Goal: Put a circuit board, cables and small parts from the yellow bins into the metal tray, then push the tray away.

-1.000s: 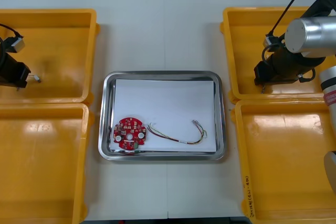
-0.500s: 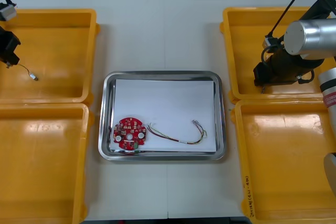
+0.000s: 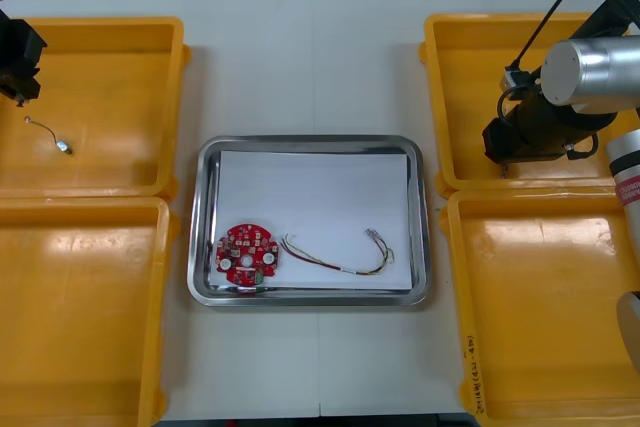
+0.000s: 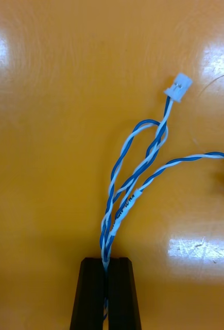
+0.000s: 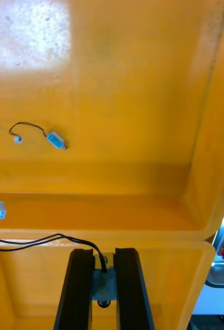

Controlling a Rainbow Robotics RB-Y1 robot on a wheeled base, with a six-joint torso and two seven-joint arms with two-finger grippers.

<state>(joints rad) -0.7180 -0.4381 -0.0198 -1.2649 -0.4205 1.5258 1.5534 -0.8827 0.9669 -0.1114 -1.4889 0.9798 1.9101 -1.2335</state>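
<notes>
Looping from the right end effector (image 4: 106, 264), twisted blue-white cable (image 4: 136, 196), white connector (image 4: 178, 86).

Four yellow bins (image 3: 100, 187) stand on the table (image 3: 310, 47) — two left of the one metal tray (image 3: 310, 142), two right of it. Inside the tray lie one round red circuit board (image 3: 247, 255) and one red and yellow cable (image 3: 340, 257). There are two small metal parts, each trailing a thin black cable (image 5: 39, 240) — a loose part (image 3: 63, 146) in the far bin left of the tray and a gripped part (image 5: 104, 286) clamped in the left gripper (image 5: 105, 252) — plus one twisted blue and white cable (image 4: 137, 180), pinched in the right gripper (image 4: 108, 260).
</notes>
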